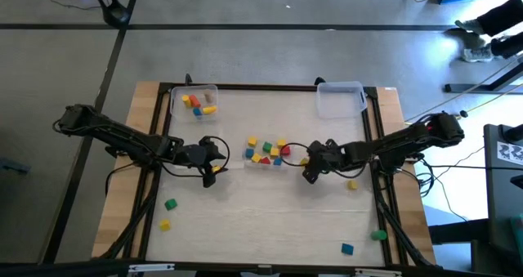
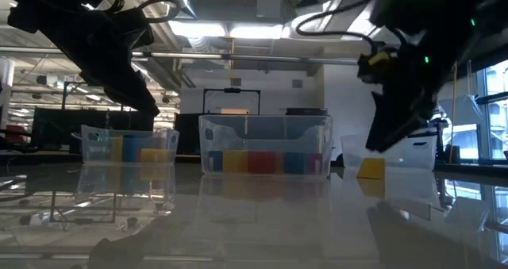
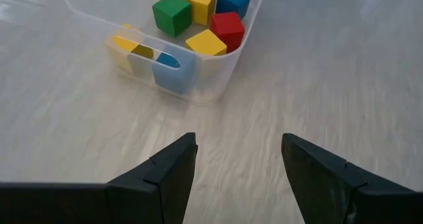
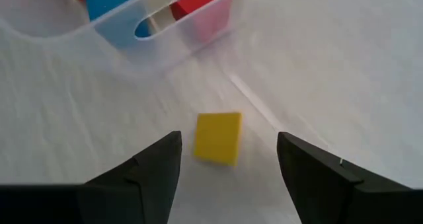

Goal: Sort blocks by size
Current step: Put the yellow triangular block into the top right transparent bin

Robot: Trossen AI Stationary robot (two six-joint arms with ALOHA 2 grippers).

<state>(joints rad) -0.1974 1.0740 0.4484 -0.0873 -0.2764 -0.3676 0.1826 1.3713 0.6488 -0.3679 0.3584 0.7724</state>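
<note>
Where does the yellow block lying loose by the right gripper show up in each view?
High view: the yellow block lies just left of the right gripper.
Low view: yellow block on the table at right, under the dark gripper.
Left wrist view: not in it.
Right wrist view: yellow block just ahead of the open fingers.
Shared landmark: the clear bin of mixed blocks, beside it.
</note>
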